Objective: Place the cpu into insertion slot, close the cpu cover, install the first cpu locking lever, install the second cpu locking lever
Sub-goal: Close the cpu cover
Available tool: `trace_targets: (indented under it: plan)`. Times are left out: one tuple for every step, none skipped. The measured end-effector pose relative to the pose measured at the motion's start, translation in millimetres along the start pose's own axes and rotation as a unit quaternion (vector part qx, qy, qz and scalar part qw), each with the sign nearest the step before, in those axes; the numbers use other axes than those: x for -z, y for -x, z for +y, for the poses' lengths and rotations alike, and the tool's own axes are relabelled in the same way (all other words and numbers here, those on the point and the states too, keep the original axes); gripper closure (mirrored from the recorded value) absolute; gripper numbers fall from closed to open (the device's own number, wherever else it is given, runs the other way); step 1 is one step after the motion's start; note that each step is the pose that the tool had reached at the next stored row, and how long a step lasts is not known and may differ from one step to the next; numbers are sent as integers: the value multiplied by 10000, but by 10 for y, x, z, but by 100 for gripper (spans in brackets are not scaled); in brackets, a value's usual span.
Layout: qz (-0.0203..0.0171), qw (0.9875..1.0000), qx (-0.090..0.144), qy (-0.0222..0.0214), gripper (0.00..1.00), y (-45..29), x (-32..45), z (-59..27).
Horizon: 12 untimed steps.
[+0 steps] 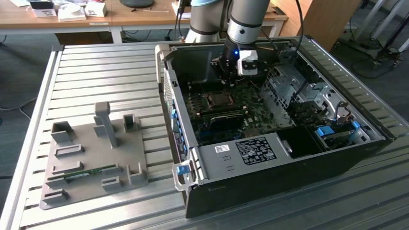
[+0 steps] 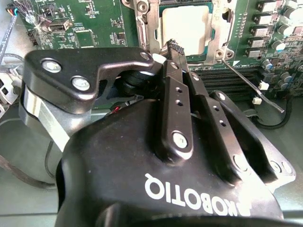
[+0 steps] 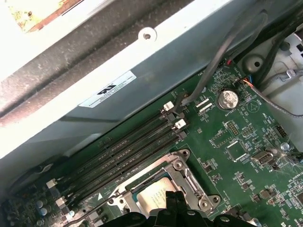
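Starting at the exterior view's left, a grey moulded holder (image 1: 89, 143) with upright posts and shallow pockets lies on the ribbed metal table (image 1: 96, 72). Further right stands the open black computer case (image 1: 288, 177), its green circuit board laid bare, and the arm reaches down into it. The gripper (image 1: 229, 76) hangs just over the insertion slot (image 1: 216, 102). In the second wrist view its black fingers (image 2: 176, 85) are pressed together at the tips, which sit over one corner of the cpu (image 2: 185, 28); whether they touch it I cannot tell. The cpu, pale and matt, lies in the slot, with the silver cpu cover (image 2: 143, 28) framing it. Beside the socket a thin wire locking lever (image 2: 251, 86) slants free across the long dark memory slots (image 2: 222, 78). Wooden desks (image 1: 134, 19) stand behind the table.
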State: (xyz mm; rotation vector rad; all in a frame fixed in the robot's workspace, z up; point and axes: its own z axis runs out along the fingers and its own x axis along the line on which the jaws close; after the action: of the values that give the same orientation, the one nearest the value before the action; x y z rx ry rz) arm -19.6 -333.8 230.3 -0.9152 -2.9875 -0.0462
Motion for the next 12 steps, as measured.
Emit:
trace_targets:
  plan:
    - [0,10000,1,0,89,0,0,0]
    - [0,10000,7,0,89,0,0,0]
    - [0,10000,24,0,89,0,0,0]
    - [0,10000,50,-1,89,0,0,0]
    - [1,10000,85,-1,89,0,0,0]
    - [1,9999,126,-2,89,0,0,0]
    - [2,9999,172,-2,89,0,-1,0]
    - [2,9998,219,-4,89,0,0,0]
    - [3,9996,273,-4,89,0,-1,0]
    - [4,9995,326,-5,89,0,-1,0]
    - [4,9993,381,-6,89,0,-1,0]
    - [5,9990,436,-7,89,0,-1,0]
